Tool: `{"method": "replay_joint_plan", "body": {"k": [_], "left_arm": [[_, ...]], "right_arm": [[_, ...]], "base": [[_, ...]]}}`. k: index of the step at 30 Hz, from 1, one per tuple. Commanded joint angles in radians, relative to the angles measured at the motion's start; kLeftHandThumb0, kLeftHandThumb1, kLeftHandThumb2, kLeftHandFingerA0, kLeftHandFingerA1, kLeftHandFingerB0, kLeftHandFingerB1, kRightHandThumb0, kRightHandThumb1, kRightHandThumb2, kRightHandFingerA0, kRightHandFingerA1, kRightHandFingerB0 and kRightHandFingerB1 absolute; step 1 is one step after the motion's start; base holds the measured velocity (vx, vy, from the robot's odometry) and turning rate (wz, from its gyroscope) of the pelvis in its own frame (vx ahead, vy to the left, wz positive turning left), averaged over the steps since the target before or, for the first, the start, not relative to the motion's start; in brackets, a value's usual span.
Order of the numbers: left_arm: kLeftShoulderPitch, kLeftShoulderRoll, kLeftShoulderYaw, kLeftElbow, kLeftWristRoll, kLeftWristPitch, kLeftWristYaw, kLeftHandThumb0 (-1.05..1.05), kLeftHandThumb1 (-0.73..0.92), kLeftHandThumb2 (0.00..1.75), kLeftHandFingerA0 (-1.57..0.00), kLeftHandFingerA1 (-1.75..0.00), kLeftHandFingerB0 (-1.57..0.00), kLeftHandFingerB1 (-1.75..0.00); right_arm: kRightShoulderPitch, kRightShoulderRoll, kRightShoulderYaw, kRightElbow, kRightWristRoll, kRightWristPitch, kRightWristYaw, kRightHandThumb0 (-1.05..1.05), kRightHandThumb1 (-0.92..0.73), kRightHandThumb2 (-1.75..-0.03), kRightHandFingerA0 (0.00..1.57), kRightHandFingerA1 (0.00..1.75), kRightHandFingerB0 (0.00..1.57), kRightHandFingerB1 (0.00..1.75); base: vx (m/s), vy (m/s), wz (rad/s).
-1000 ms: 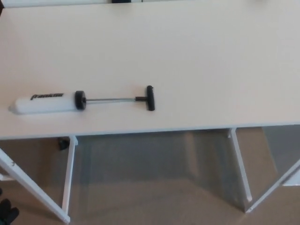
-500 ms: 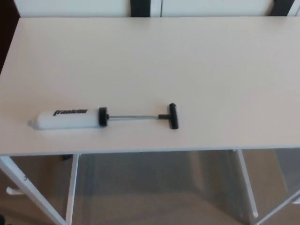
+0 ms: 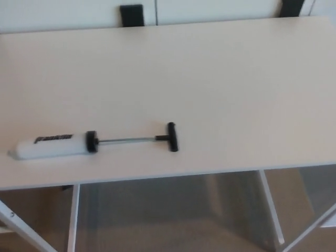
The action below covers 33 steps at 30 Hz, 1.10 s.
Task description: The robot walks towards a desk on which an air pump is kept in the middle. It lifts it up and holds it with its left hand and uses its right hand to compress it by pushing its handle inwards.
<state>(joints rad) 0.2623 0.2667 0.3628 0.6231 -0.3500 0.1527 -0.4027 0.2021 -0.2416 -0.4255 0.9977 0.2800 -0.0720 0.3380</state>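
Head view: air pump lengthwise left-right

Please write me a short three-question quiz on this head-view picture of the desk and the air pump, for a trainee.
1. True or false: the air pump lies flat on the desk with its rod pulled out.
2. Which end of the pump points to the robot's right? A) the white barrel B) the black T-handle C) neither, it stands upright
3. Fill in: the number of robot hands that show in this picture is ____.

Key
1. True: the thin rod shows between the barrel's black cap and the handle.
2. B.
3. Zero: no robot hand is in view, and the pump is untouched.
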Motion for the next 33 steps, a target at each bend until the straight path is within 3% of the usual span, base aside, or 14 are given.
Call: {"method": "replay_joint_plan", "body": {"k": [1, 9, 15, 26, 28, 29, 31, 32, 33], "left_arm": [[0.117, 0.005, -0.003, -0.180, -0.005, 0.073, 0.008, -0.30, 0.71, 0.61, -0.47, -0.45, -0.41, -0.38], [0.192, 0.012, 0.009, -0.316, -0.026, 0.140, 0.006, -0.34, 0.69, 0.60, -0.48, -0.44, -0.43, -0.37], [0.243, 0.017, 0.030, -0.404, -0.067, 0.214, -0.008, -0.34, 0.70, 0.61, -0.43, -0.45, -0.37, -0.38], [0.298, 0.040, 0.087, -0.466, -0.111, 0.307, -0.023, -0.32, 0.70, 0.61, -0.47, -0.45, -0.35, -0.36], [0.326, 0.043, 0.104, -0.494, -0.121, 0.308, -0.034, -0.34, 0.71, 0.61, -0.40, -0.43, -0.29, -0.35], [0.340, 0.035, 0.122, -0.509, -0.136, 0.311, -0.033, -0.27, 0.52, 0.94, -0.29, -0.57, -0.14, -0.49], [0.349, 0.029, 0.134, -0.519, -0.147, 0.313, -0.032, -0.27, 0.52, 0.94, -0.29, -0.57, -0.14, -0.49], [0.381, -0.027, 0.200, -0.575, -0.184, 0.273, 0.019, -0.27, 0.70, 0.61, -0.27, -0.45, -0.17, -0.33], [0.405, -0.068, 0.248, -0.619, -0.210, 0.244, 0.056, -0.27, 0.70, 0.61, -0.27, -0.45, -0.17, -0.33]], "right_arm": [[0.025, 0.010, -0.007, -0.015, 0.017, -0.031, 0.023, -0.31, -0.57, -0.58, 0.64, 0.50, 0.32, 0.34], [0.037, 0.016, -0.005, -0.030, 0.016, -0.043, 0.049, -0.32, -0.56, -0.57, 0.61, 0.50, 0.31, 0.34], [0.032, 0.018, -0.007, -0.022, 0.014, -0.050, 0.044, -0.32, -0.57, -0.57, 0.64, 0.50, 0.32, 0.34], [0.003, 0.013, -0.015, 0.009, 0.014, -0.050, 0.046, -0.32, -0.56, -0.57, 0.66, 0.51, 0.34, 0.34], [-0.003, 0.016, -0.014, 0.016, 0.014, -0.054, 0.049, -0.32, -0.55, -0.57, 0.65, 0.51, 0.33, 0.34], [-0.008, 0.015, -0.015, 0.026, 0.013, -0.060, 0.052, -0.32, -0.56, -0.57, 0.64, 0.52, 0.32, 0.34], [-0.011, 0.014, -0.015, 0.034, 0.012, -0.064, 0.054, -0.32, -0.56, -0.57, 0.64, 0.52, 0.32, 0.34], [-0.009, 0.013, -0.011, 0.024, 0.008, -0.067, 0.053, -0.33, -0.57, -0.57, 0.62, 0.51, 0.32, 0.35], [-0.008, 0.013, -0.007, 0.016, 0.004, -0.069, 0.052, -0.33, -0.57, -0.57, 0.62, 0.51, 0.32, 0.35]], "base": [[0.02, 0.123, -0.17], [-0.02, 0.210, 0.00], [0.02, -0.034, 0.04], [0.00, -0.048, 0.01], [0.00, 0.000, 0.00], [0.00, 0.000, 0.00], [0.00, 0.000, 0.00], [0.00, 0.000, 0.00], [0.00, 0.000, 0.00]]}}
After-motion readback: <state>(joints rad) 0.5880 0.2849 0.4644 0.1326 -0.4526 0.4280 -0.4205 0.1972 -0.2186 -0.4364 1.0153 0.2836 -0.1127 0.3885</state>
